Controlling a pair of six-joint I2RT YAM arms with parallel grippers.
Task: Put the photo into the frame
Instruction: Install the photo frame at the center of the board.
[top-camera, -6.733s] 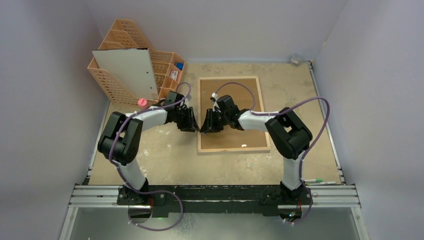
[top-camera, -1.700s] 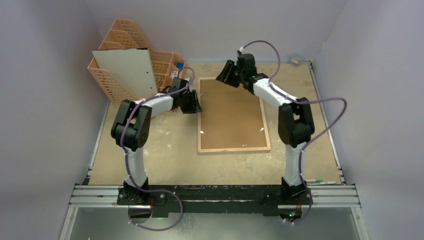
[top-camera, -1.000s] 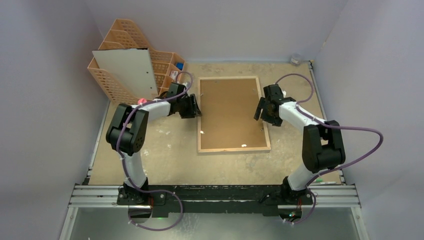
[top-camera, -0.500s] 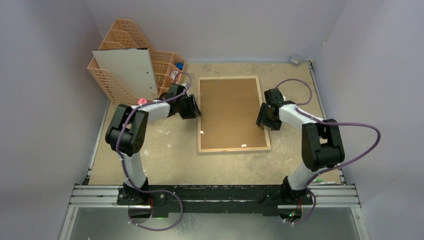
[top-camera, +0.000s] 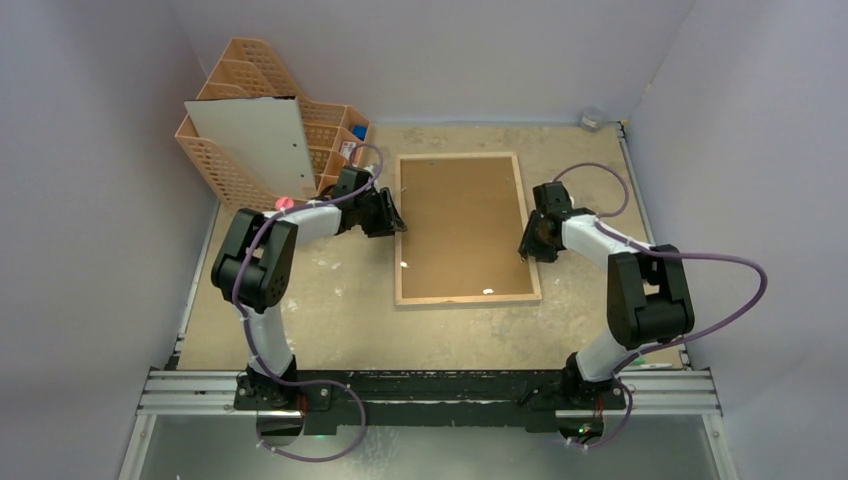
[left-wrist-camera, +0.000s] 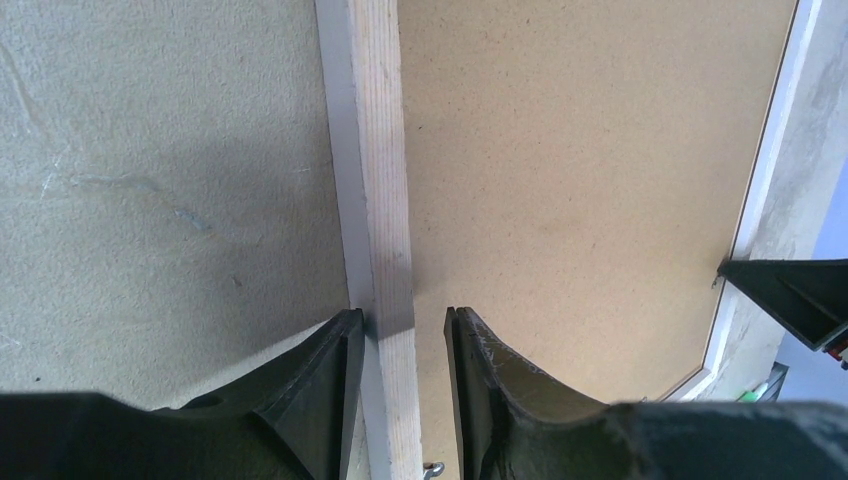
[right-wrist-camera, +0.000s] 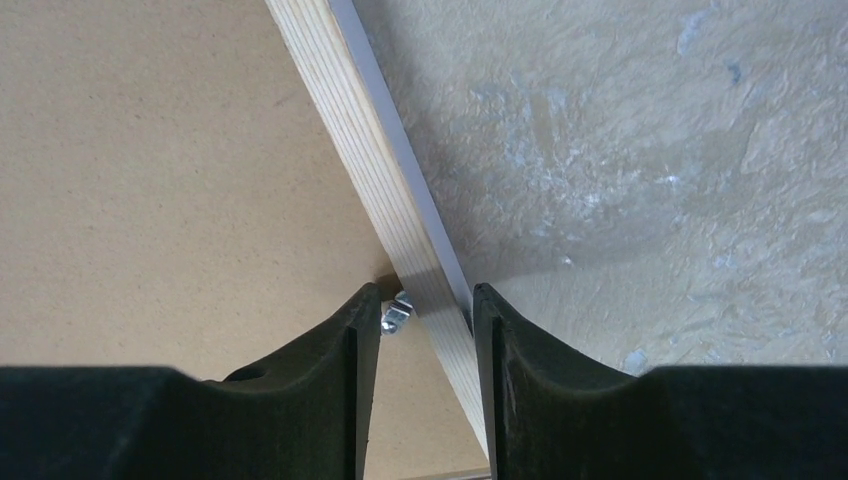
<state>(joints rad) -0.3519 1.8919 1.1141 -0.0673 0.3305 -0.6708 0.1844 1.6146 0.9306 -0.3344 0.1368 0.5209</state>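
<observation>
The frame (top-camera: 465, 298) lies face down on the table, its light wood rear rim around a brown fibreboard sheet (top-camera: 460, 220). My left gripper (top-camera: 392, 222) is open astride the left rim (left-wrist-camera: 385, 150). In the left wrist view (left-wrist-camera: 405, 315) one finger touches the rim's outer side and the other stands apart over the fibreboard. My right gripper (top-camera: 527, 247) is open astride the right rim (right-wrist-camera: 350, 130), seen also in the right wrist view (right-wrist-camera: 428, 292), beside a small metal clip (right-wrist-camera: 397, 312). The photo's dark print shows nowhere.
A peach lattice file organiser (top-camera: 230, 170) stands at the back left with a white sheet (top-camera: 250, 140) leaning on it. A pink knob (top-camera: 284, 204) sits near the left arm. A small round object (top-camera: 592, 119) is at the back right corner. Pens (top-camera: 640, 364) lie front right.
My right gripper swung from the frame's far edge to its right rim and slid nearer along it. My left gripper stayed at the left rim. The frame has not moved.
</observation>
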